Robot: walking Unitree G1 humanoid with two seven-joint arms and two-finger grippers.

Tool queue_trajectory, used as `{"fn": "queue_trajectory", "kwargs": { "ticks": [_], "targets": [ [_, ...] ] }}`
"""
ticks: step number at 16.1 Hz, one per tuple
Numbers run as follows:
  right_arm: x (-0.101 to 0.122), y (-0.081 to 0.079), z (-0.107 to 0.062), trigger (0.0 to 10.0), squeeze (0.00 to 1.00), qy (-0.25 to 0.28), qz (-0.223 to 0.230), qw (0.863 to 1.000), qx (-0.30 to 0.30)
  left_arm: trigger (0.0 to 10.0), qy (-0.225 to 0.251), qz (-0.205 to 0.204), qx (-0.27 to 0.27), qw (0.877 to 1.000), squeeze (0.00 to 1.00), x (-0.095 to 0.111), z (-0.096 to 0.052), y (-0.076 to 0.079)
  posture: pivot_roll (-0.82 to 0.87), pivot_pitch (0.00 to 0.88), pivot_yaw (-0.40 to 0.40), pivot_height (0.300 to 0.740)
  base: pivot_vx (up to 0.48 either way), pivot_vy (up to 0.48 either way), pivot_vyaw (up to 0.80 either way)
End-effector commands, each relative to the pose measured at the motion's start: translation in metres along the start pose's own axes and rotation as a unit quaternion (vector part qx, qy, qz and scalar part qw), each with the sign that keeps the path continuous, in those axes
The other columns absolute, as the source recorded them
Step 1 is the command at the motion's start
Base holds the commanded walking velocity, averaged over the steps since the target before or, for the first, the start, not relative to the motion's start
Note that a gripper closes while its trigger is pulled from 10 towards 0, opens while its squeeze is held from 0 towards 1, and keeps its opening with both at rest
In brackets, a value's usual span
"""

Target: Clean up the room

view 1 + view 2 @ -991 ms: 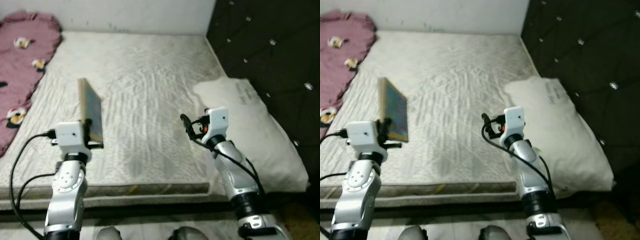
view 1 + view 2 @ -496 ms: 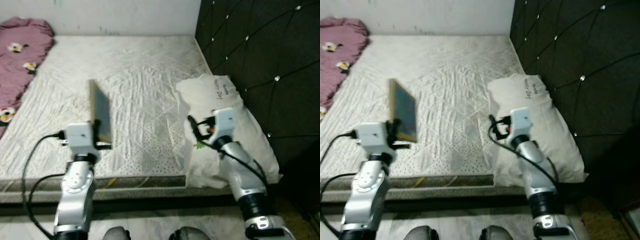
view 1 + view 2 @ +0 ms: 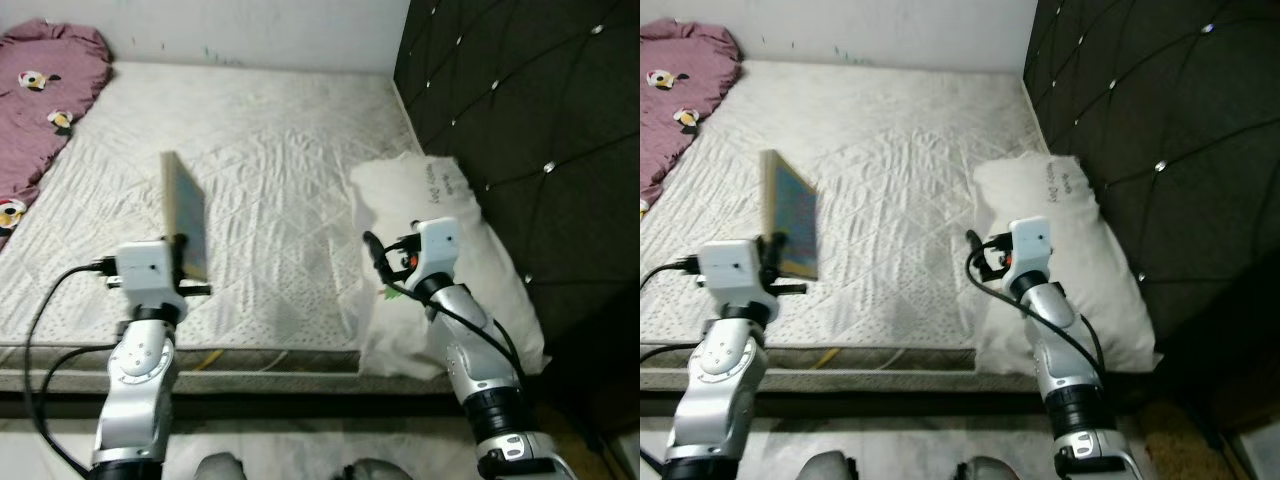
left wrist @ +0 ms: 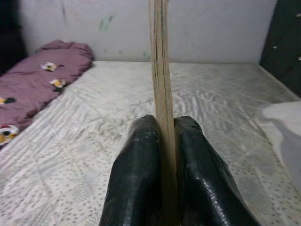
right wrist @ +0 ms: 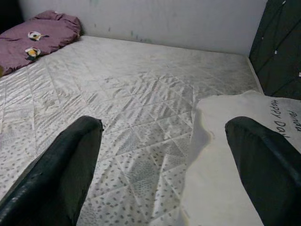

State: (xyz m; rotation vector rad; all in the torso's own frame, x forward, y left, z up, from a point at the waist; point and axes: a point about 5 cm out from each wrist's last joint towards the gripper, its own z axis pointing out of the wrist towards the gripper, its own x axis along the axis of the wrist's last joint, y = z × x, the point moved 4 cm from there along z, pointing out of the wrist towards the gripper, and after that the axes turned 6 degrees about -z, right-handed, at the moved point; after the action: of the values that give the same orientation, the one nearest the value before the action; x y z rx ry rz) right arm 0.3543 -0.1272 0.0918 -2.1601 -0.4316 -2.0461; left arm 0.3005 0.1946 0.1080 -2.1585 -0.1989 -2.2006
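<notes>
Left pincer grips book upright above mattress.

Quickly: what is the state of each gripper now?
Left gripper: closed on the thin book, held upright.
Right gripper: open, holding nothing, above the bed.

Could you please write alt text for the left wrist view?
The left end effector grips a thin book edge-on and upright above a white quilted mattress, with a maroon blanket by the wall.
</notes>
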Motion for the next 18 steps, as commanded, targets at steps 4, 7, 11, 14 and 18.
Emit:
{"fn": "queue_trajectory", "kwargs": {
  "ticks": [4,7,11,14,18],
  "targets": [
    [-0.0018,0.0092,-0.0019,10.0,0.00,-0.006,-0.008,1.000,-0.010,10.0,0.029,-0.014,-0.013,0.999,0.00,0.0111,0.0019,0.0125,-0.04,0.029,-0.025,0.740,0.000,-0.074,0.00],
    [-0.0020,0.0099,-0.0022,10.0,0.00,-0.007,-0.008,1.000,-0.010,10.0,0.033,-0.025,-0.037,0.998,0.00,0.0137,0.0008,0.0162,-0.04,0.032,-0.026,0.740,0.000,0.000,0.00],
    [-0.0031,0.0104,-0.0028,10.0,0.00,-0.009,-0.010,1.000,-0.009,10.0,0.037,-0.035,-0.053,0.997,0.00,0.0153,-0.0011,0.0213,-0.04,0.037,-0.027,0.740,0.140,0.000,0.00],
    [-0.0036,0.0107,-0.0032,10.0,0.00,-0.010,-0.011,1.000,-0.009,10.0,0.036,-0.036,-0.055,0.997,0.00,0.0152,-0.0015,0.0217,-0.04,0.040,-0.027,0.740,0.311,0.000,0.00],
    [-0.0039,0.0112,-0.0034,10.0,0.00,-0.011,-0.011,1.000,-0.010,10.0,0.034,-0.035,-0.057,0.997,0.00,0.0142,-0.0017,0.0219,-0.04,0.040,-0.026,0.740,0.301,0.000,0.00]
  ]
}}
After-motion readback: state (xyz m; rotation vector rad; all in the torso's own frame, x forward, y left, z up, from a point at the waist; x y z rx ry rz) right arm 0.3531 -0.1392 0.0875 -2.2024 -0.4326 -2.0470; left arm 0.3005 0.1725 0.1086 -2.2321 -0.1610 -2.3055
